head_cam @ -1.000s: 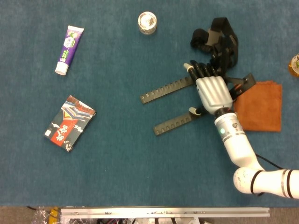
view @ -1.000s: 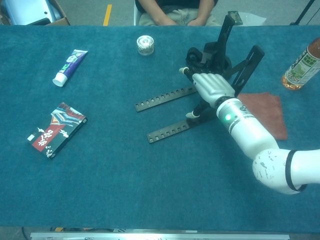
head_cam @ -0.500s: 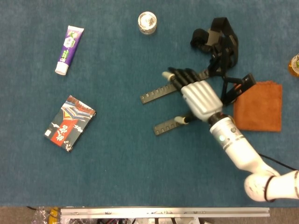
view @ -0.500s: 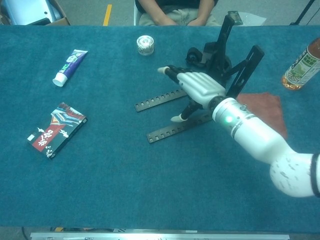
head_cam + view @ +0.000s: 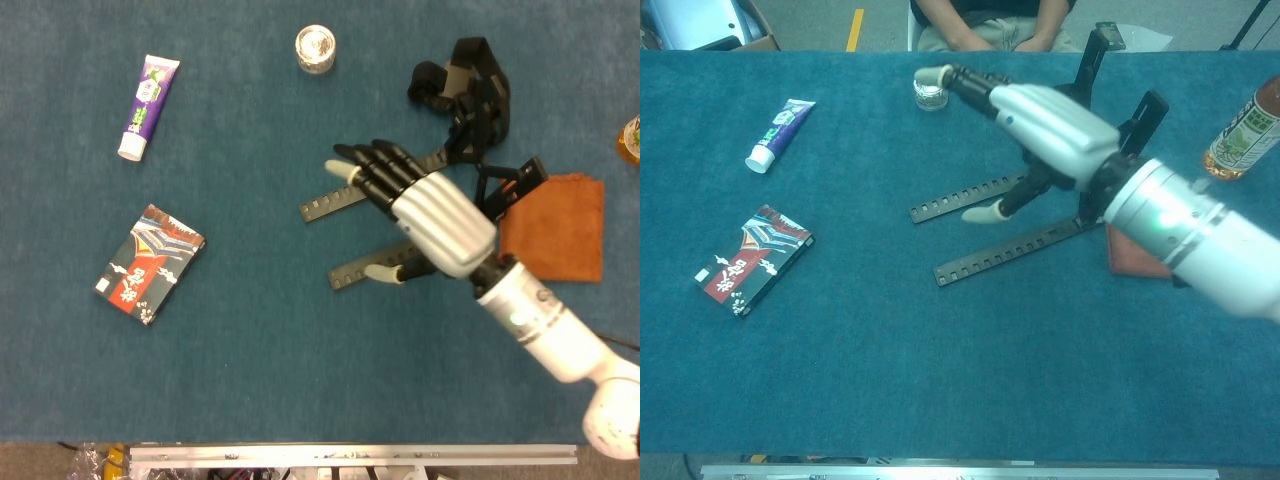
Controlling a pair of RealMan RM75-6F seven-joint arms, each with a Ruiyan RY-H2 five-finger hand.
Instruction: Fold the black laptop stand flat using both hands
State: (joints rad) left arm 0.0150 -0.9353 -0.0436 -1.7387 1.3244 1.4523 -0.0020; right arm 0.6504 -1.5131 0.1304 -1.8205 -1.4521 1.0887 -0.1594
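Your right robot hand point(image 5: 430, 215) hangs above the black laptop stand point(image 5: 470, 110) with its fingers stretched apart and nothing in its grasp. The stand sits unfolded on the counter point(image 5: 250, 330), its two notched arms pointing left, an orange cloth point(image 5: 560, 230) just beside it.

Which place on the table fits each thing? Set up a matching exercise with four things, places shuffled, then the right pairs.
Things:
1 tube
2 patterned box
3 brown cloth
4 small jar

Places:
A far edge, middle
B near left
C under the laptop stand's right side
D far left

Pairs: 1-D, 2-B, 3-C, 4-A
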